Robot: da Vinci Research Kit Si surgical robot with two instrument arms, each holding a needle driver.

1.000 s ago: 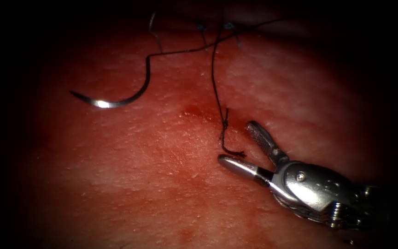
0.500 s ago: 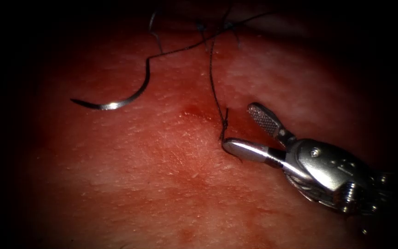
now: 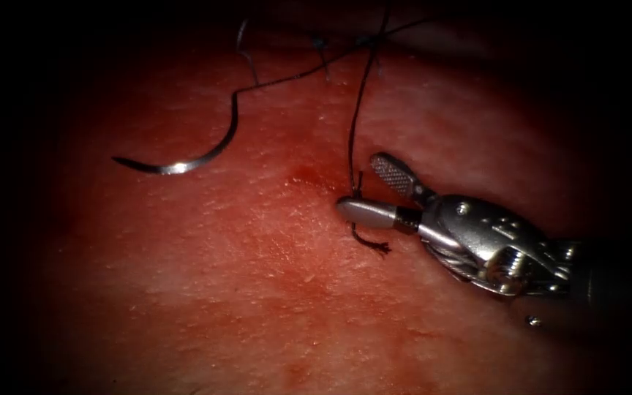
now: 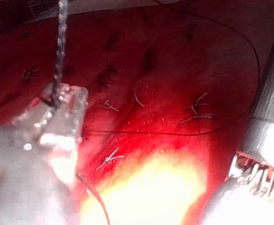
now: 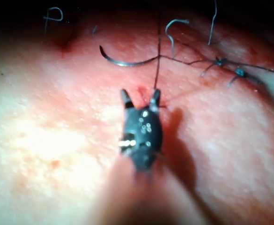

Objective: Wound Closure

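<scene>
The right hand (image 3: 360, 189) has moved up and left since a second ago; its jaws gape open around the knotted thread (image 3: 356, 124), gripping nothing. The needle (image 3: 184, 157) lies free on the tissue (image 3: 257, 292), well left. The left hand (image 4: 57, 101) clamps a taut thread strand.

Glossy steel needle (image 3: 184, 164); wet, glistening, pebbled tissue (image 3: 243, 292); matt dark thread (image 3: 352, 139)

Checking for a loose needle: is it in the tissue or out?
Out: the needle lies free on the tissue, whole curve showing, left of the cut.
</scene>
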